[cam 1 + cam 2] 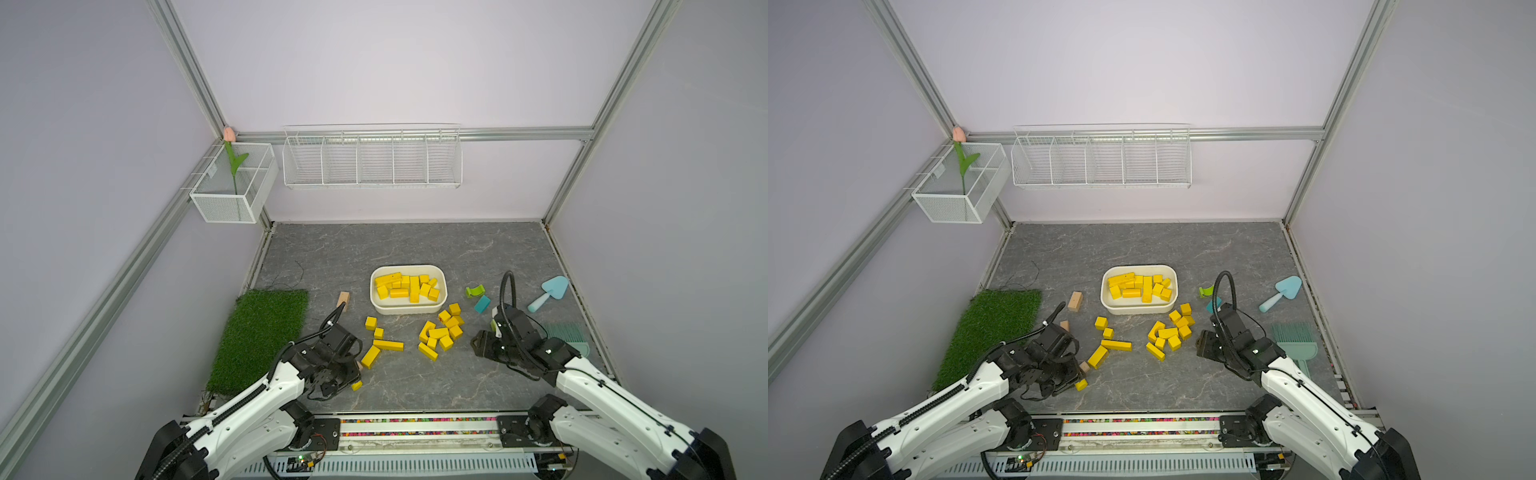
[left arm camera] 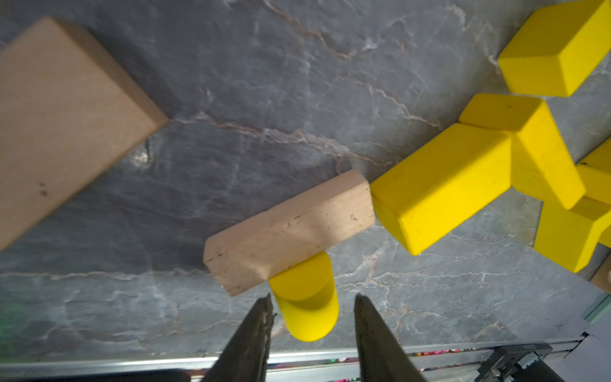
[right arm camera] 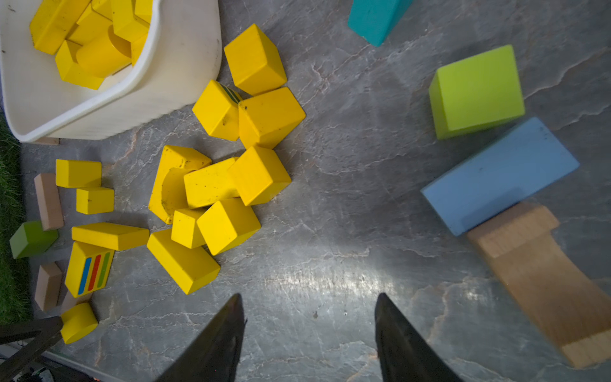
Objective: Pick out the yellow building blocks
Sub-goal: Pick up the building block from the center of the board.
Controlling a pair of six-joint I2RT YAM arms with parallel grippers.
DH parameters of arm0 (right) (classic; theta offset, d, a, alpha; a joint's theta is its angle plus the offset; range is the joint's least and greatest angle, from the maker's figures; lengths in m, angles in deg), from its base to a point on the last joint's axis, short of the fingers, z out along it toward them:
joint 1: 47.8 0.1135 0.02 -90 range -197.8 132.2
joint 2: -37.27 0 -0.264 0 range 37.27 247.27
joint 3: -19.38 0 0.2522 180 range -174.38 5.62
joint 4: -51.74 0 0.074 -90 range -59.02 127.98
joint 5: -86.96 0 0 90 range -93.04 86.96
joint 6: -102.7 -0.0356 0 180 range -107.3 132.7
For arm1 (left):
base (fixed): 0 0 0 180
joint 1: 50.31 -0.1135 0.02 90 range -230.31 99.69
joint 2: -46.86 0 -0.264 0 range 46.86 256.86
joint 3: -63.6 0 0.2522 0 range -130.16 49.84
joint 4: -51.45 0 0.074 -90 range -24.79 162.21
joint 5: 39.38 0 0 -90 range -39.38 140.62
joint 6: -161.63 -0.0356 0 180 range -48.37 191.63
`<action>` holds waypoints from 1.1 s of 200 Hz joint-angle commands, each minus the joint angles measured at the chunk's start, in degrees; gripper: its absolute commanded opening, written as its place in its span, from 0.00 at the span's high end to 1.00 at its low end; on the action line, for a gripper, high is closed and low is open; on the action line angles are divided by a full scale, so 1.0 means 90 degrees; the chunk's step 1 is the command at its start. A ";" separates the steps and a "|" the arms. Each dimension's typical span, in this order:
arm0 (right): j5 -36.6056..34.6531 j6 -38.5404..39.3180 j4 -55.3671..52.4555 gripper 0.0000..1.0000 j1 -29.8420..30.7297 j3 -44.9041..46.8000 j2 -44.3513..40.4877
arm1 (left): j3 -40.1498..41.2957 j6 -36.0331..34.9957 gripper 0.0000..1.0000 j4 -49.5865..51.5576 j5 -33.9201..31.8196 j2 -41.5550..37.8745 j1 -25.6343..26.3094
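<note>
Several yellow building blocks lie in the white bin (image 1: 407,268) (image 3: 178,66) at mid table. A loose pile (image 1: 442,332) (image 3: 218,185) sits in front of it, and a smaller group (image 1: 382,345) (image 2: 463,178) lies to the left. A short yellow cylinder (image 1: 356,385) (image 2: 304,297) lies on the table near the front, touching a tan block (image 2: 287,234). My left gripper (image 2: 312,297) (image 1: 347,380) is open, its fingers on either side of that cylinder with a gap on each side. My right gripper (image 3: 309,296) (image 1: 478,343) is open over bare table, right of the pile.
A grass mat (image 1: 262,336) lies at the left. A green arch (image 1: 475,291), teal block (image 1: 482,304), trowel (image 1: 550,291) and brush (image 1: 569,334) lie at the right. Tan blocks (image 1: 344,299) (image 2: 66,115), a lime block (image 3: 477,91), blue block (image 3: 499,175) and tan arch (image 3: 542,274) are near.
</note>
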 commanded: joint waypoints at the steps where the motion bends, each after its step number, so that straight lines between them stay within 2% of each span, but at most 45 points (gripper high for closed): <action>1: 0.0058 -0.0065 0.0059 0.36 -0.0050 0.0106 0.0046 | 0.0018 0.0025 0.57 -0.0051 0.0021 0.0102 0.0006; 220: 0.0126 -0.0055 0.0094 0.35 -0.0120 0.0142 0.0031 | -0.0015 -0.0084 0.61 -0.0317 0.0136 0.0583 0.0006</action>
